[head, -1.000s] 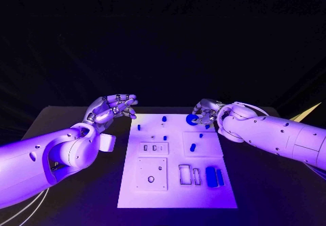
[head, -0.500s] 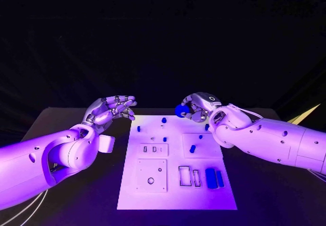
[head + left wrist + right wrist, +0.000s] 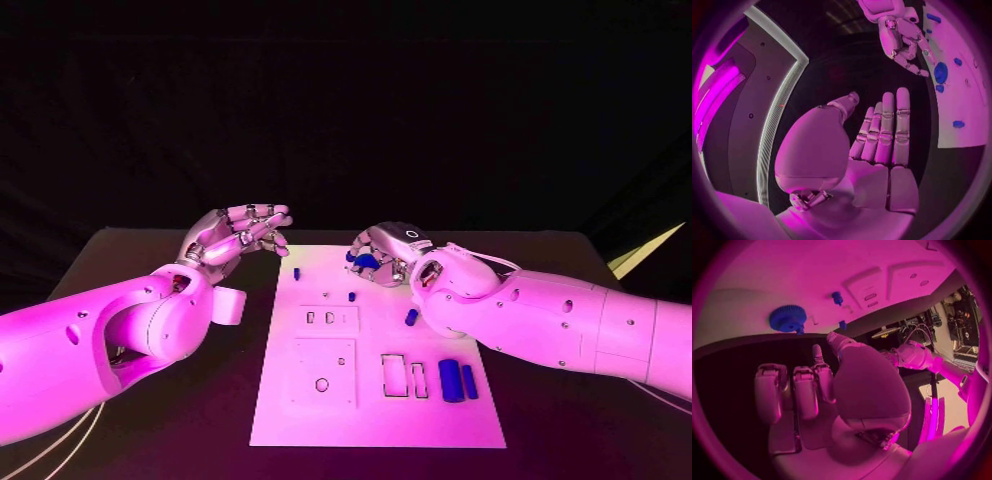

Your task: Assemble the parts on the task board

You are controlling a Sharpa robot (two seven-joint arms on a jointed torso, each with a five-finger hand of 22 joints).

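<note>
A round blue toothed gear (image 3: 787, 318) is seen held just above the far edge of the white rectangular task board (image 3: 368, 400). The right hand (image 3: 387, 250) hovers there, fingers closed, holding it. The left hand (image 3: 238, 232) is raised beside the board, fingers extended, empty.

Three cameras, one table: a head view looks down; two wrist fisheyes sit close behind their hands.

Both wrist views face the task board (image 3: 378, 345); all three share its far end and the blue gear (image 3: 787, 318).
</note>
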